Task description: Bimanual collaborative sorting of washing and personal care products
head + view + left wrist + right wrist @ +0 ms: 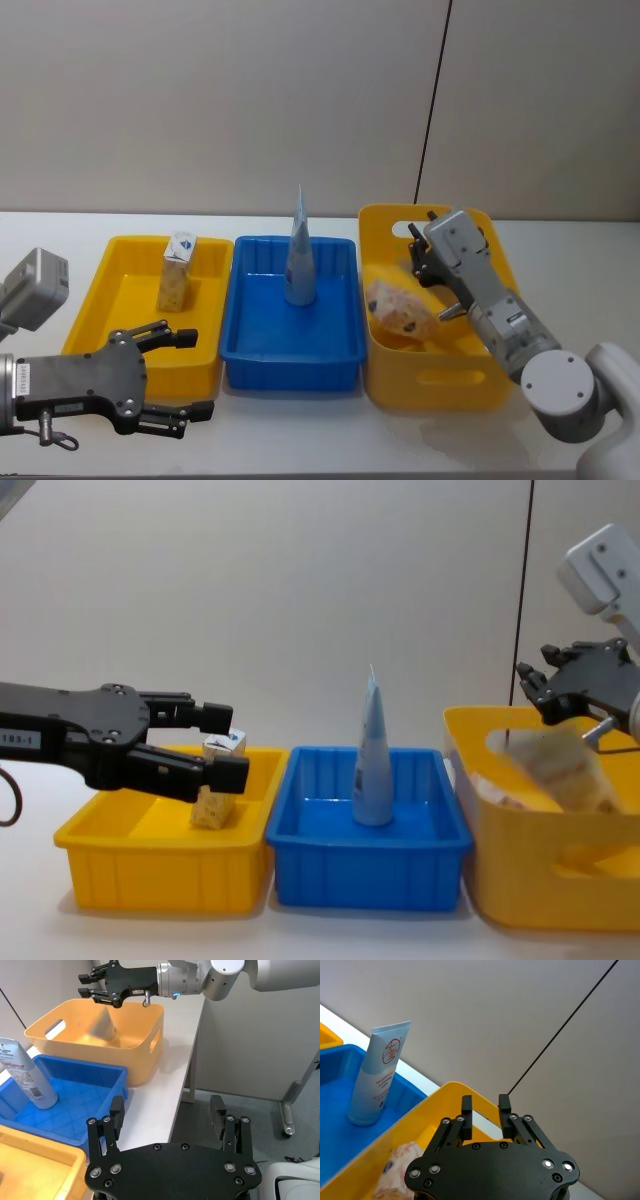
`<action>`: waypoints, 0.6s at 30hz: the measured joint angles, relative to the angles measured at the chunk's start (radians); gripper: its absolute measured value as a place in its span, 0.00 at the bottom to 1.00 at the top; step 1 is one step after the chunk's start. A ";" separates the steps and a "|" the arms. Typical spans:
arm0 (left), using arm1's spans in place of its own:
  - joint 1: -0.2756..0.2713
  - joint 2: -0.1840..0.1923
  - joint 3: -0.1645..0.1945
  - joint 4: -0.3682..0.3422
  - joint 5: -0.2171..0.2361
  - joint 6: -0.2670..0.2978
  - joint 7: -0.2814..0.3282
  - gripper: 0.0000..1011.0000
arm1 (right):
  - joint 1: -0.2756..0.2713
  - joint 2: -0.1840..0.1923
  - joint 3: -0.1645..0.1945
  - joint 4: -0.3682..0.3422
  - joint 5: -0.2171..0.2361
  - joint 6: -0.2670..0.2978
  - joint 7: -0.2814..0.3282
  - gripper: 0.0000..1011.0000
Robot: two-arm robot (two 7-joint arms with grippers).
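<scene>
A pale-blue tapered tube point(299, 257) stands upright in the blue bin point(290, 350), also seen as tube point(373, 755) and tube point(375, 1075). A yellowish carton with a blue-white top point(177, 272) stands in the left yellow tray point(120, 300). A pale pack with reddish pattern point(400, 310) lies tilted inside the right yellow bin point(440, 385). My right gripper point(413, 252) hovers open and empty over that bin's far side, above the pack point(565, 765). My left gripper point(195, 372) is open and empty at the left tray's front right corner, level with the carton point(212, 800).
The three containers stand side by side on a white table point(300, 430). The table runs on past the right bin. A plain wall is close behind.
</scene>
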 joint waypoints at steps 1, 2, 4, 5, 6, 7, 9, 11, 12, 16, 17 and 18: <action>0.000 0.000 0.000 0.000 0.000 0.000 0.000 0.99 | 0.000 0.000 0.000 0.001 -0.001 -0.001 -0.001 0.28; 0.000 0.000 0.000 0.000 0.000 0.000 0.000 0.99 | 0.001 -0.002 0.000 0.004 -0.005 -0.007 -0.005 0.32; 0.000 0.000 0.000 0.000 0.000 0.000 0.000 0.99 | 0.001 -0.003 0.000 0.005 -0.007 -0.012 -0.007 0.38; 0.000 0.000 0.000 0.000 0.000 0.000 0.000 0.99 | 0.001 -0.004 0.001 0.005 -0.008 -0.015 -0.008 0.40; 0.000 0.000 0.000 0.000 0.000 0.000 0.000 0.99 | 0.002 -0.006 0.002 0.005 -0.009 -0.020 -0.009 0.46; 0.000 0.000 0.000 0.000 0.000 0.000 0.000 0.99 | 0.002 -0.006 0.003 0.005 -0.009 -0.023 -0.010 0.48; 0.000 0.000 0.000 0.000 0.000 0.000 0.000 0.99 | 0.002 -0.009 0.006 0.002 -0.009 -0.032 -0.012 0.56; 0.000 0.000 0.000 0.000 0.000 0.000 0.000 0.99 | 0.002 -0.011 0.008 -0.001 -0.009 -0.038 -0.013 0.60; 0.000 0.000 0.000 0.000 0.000 0.000 0.000 0.99 | 0.002 -0.014 0.012 -0.007 -0.007 -0.043 -0.013 0.64; 0.000 0.000 0.000 0.000 0.000 0.000 0.000 0.99 | 0.002 -0.021 0.021 -0.024 0.006 -0.055 -0.012 0.79; 0.000 0.000 0.000 0.000 0.000 0.000 0.000 0.99 | 0.002 -0.023 0.022 -0.027 0.010 -0.056 -0.011 0.79; 0.000 0.000 0.000 0.000 0.000 0.000 0.000 0.99 | 0.001 -0.026 0.028 -0.037 0.019 -0.058 -0.008 0.81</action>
